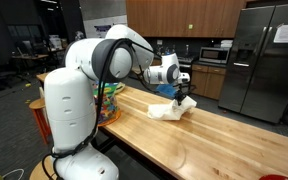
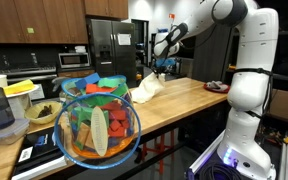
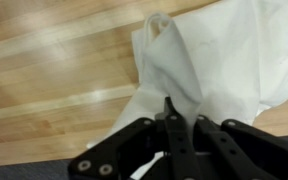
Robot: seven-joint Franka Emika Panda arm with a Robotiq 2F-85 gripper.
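Because the pincer [image 3: 171,108] is clamped together on a raised fold of the white cloth [image 3: 224,50], with only a narrow peak between its tips in the wrist view, the hold looks slight. A slow, straight lift would likely suit it best, so the fold does not slide free. The rest of the cloth lies crumpled on the wooden counter [image 3: 54,80]. Farther off, in an exterior view, a bowl [image 2: 66,118] of coloured pieces stands well apart at the counter's end.
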